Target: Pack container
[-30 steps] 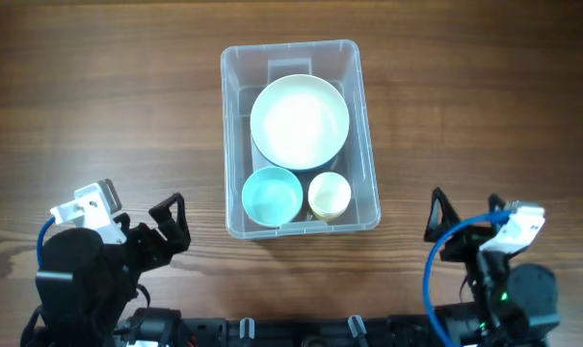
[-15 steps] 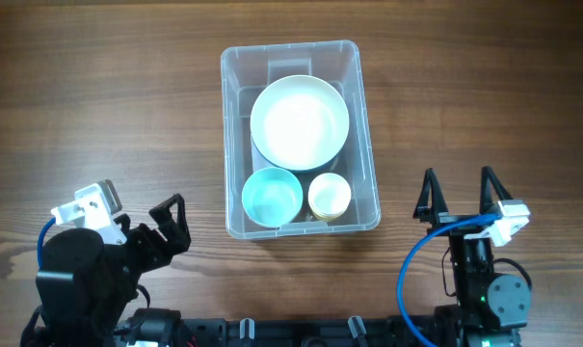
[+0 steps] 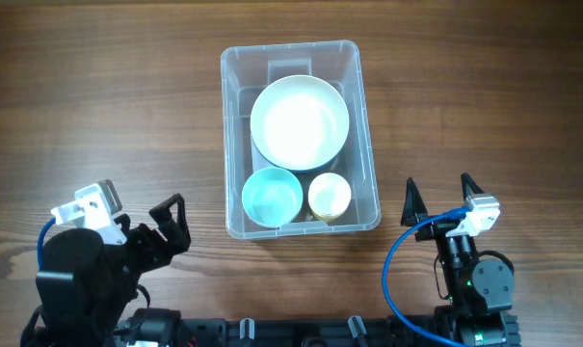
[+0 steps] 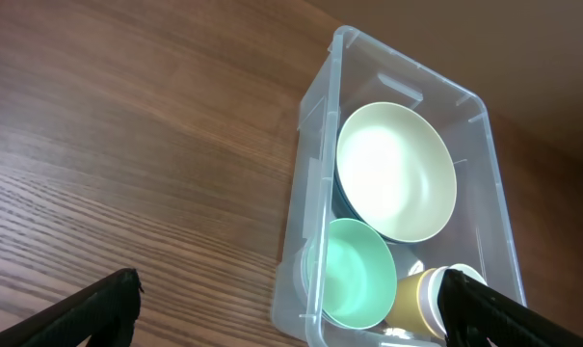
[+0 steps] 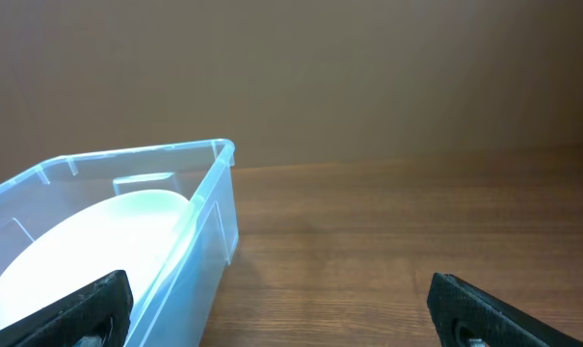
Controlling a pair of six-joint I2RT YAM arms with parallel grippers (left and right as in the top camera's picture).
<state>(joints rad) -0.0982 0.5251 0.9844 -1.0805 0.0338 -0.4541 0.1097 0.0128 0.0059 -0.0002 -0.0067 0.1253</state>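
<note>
The clear plastic container stands on the wooden table, centre. Inside it lie a large pale green bowl, a small turquoise bowl and a yellow cup. The left wrist view shows the container with the large bowl, turquoise bowl and cup. My left gripper is open and empty at the front left, apart from the container. My right gripper is open and empty at the front right. The right wrist view shows the container's corner and the large bowl.
The wooden table stretches bare on both sides of the container. Blue cables run along both arms at the front edge.
My right arm has swung left and turned, so its open fingers now point toward the far side, nearer the container's front right corner. The left arm has not moved.
</note>
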